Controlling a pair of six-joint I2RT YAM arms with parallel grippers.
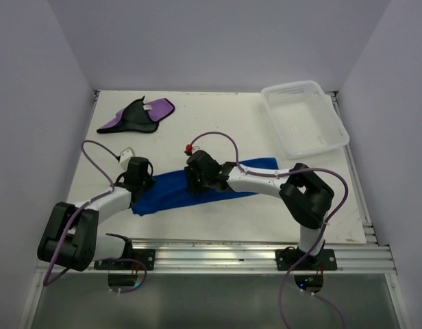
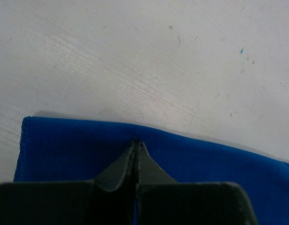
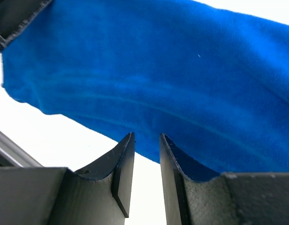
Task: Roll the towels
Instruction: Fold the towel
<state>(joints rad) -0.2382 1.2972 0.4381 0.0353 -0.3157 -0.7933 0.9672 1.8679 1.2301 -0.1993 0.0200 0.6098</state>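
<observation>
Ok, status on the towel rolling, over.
Left gripper shut over blue towel. Right gripper open at its edge. Towel stretched out, not rolled. Purple towel far left, out of the way.

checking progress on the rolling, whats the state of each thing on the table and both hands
blue towel, laid out in a long strip, not rolled
purple towel, loosely bunched at the far left, black side showing, not rolled
basket, upright, empty
left hand, shut, tips on the blue towel
right hand, slightly open, at the blue towel's edge
</observation>
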